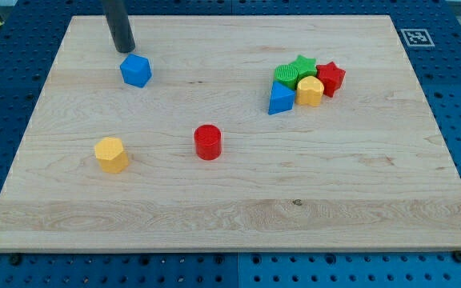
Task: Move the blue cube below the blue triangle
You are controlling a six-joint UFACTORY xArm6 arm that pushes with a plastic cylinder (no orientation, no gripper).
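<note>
On the wooden board (238, 216), the blue plastic cube (136, 70) sits toward the view's top left, with my tip (125, 50) just above and slightly left of it. Well apart at the view's right lies a cluster: the blue plastic triangle (279, 99) at its lower left, the yellow plastic heart-shaped block (310, 91) beside it on the right, the green plastic cylinder (286, 77) and green plastic star (303, 65) above, and the red plastic star (331, 78) rightmost. The red plastic cylinder (208, 142) stands near the middle; a yellow plastic hexagonal block (111, 154) lies to its left.
</note>
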